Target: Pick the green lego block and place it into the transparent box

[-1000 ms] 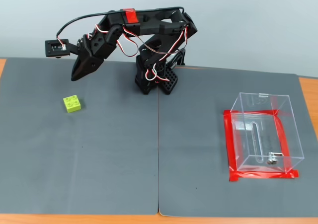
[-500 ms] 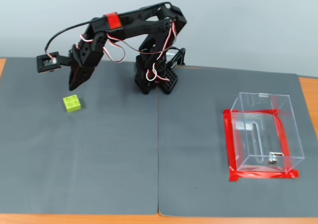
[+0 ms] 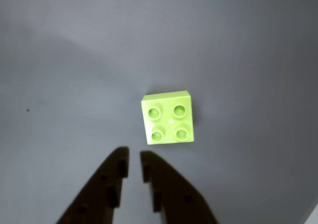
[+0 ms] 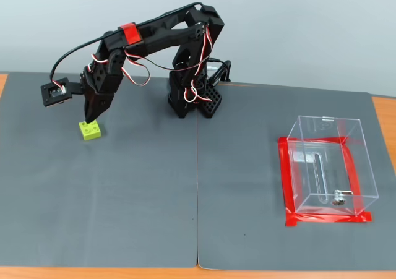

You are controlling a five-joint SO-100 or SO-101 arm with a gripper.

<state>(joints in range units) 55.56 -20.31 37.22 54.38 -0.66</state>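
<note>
The jaws stand narrow, only a thin slit between their two dark tips, and hold nothing; in the wrist view the gripper (image 3: 133, 160) enters from six o'clock, its tips stopping just short of the green lego block (image 3: 167, 117), which lies studs-up on the grey mat (image 3: 74, 60) toward one o'clock of them. In the fixed view the gripper (image 4: 88, 119) points down just above the block (image 4: 91, 130). The transparent box (image 4: 328, 164), ringed by red tape (image 4: 286, 180), stands well apart toward four o'clock from the block.
</note>
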